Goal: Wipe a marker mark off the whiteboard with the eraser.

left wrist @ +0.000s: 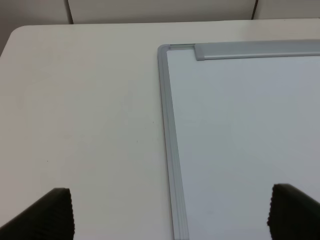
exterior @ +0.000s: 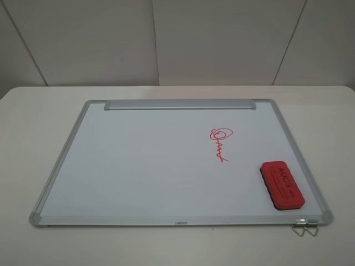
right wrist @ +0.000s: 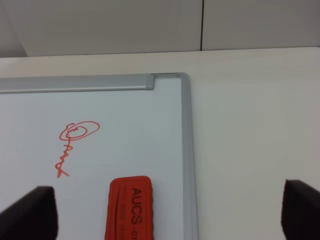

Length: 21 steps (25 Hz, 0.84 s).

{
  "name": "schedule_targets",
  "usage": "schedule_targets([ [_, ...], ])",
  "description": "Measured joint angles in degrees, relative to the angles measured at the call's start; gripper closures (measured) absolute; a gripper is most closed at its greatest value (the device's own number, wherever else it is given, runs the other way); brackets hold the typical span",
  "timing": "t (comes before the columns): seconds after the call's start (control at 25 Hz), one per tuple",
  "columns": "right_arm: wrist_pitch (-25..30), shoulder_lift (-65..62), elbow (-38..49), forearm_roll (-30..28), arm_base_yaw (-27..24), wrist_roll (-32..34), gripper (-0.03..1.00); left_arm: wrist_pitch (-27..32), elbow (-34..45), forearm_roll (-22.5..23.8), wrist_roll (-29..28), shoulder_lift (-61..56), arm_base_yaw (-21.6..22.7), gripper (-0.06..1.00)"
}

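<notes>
The whiteboard (exterior: 138, 166) lies flat on the table, its grey tray strip (exterior: 180, 104) along the far edge. The red eraser (exterior: 283, 185) rests on the board near its right front corner, "AUCS" lettering up. A narrow red looped scribble with a zigzag tail (exterior: 219, 144) sits left of and beyond the eraser. No fist-shaped marker mark shows in any view. My right gripper (right wrist: 170, 215) is open above the board's right edge, the eraser (right wrist: 128, 207) between its fingers' span. My left gripper (left wrist: 170, 215) is open over the board's left frame (left wrist: 170, 140). Neither arm appears in the exterior view.
A white table (exterior: 33, 122) surrounds the board, with a pale wall behind it. A small metal wire clip (exterior: 305, 227) pokes out under the board's front right corner. In the right wrist view the scribble (right wrist: 75, 142) lies well left of the eraser.
</notes>
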Motion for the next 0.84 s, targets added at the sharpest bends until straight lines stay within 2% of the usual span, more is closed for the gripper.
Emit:
schedule_targets([
  [0.84,0.0,0.0,0.0,0.0,0.0,0.05,0.16,0.0,0.0,0.0,0.0,0.0,0.0,0.17],
])
